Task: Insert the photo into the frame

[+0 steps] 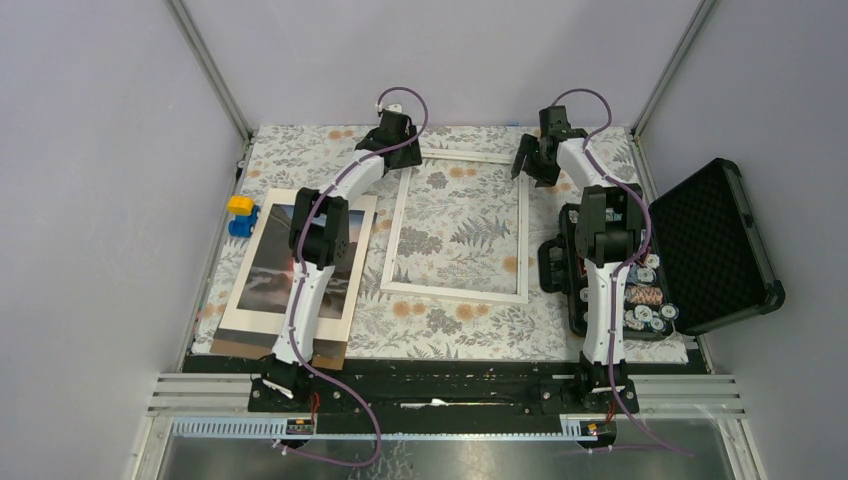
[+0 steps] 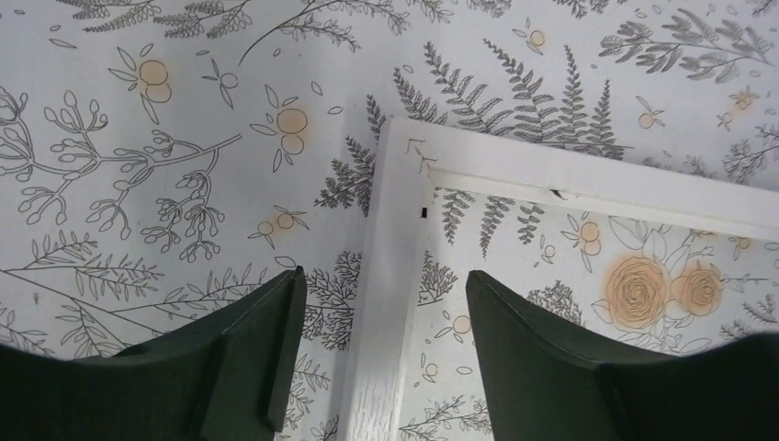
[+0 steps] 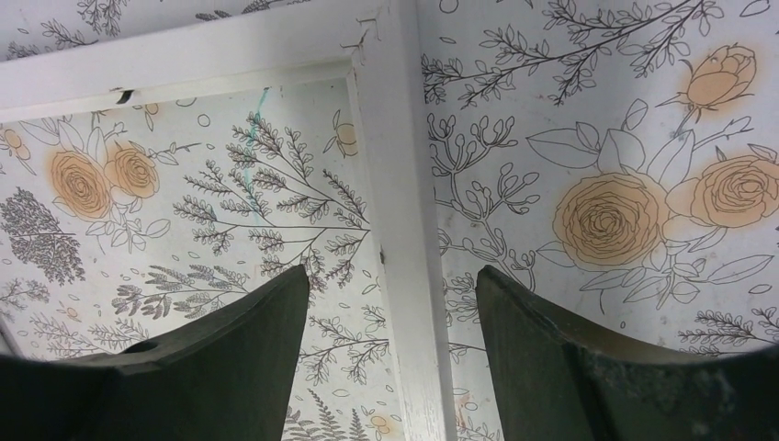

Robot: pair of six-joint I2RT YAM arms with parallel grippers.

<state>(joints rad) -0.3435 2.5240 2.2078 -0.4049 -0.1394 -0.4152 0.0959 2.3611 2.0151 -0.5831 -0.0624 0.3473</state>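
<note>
- The photo [image 1: 264,268] lies face up at the left of the table, on a pale mat [image 1: 233,318] with a brown board [image 1: 228,346] peeking out below. My left arm's forearm crosses over it. Neither gripper is near it.
- The frame [image 1: 455,292] lies flat in the middle of the flowered tablecloth [image 1: 300,160], just beside the photo stack and not overlapping it. The cloth pattern shows through its opening, so nothing is inside.
- The left gripper [image 2: 384,280] hangs over the frame's far-left corner. Its 2 fingers are spread, 1 on each side of the left rail, with cloth showing in both gaps. I see no clamp on the rail.
- The right gripper [image 3: 393,276] mirrors it at the far-right corner. Its fingers are also apart and straddle the right rail without touching it.
- I judge that I am at the frame-handling step, with both arms at the far corners, letting go of the frame. The photo is untouched, so the task is at an early stage.
- Next, both grippers need to move away from the corners and leave the frame where it lies. The fingertips may snag the fabric, or 1 side may lift and skew the frame.
- An open black case [image 1: 715,245] sits just right of the right arm, and a small blue and yellow object [image 1: 241,215] sits left of the photo. I would keep my swings clear of both.
</note>
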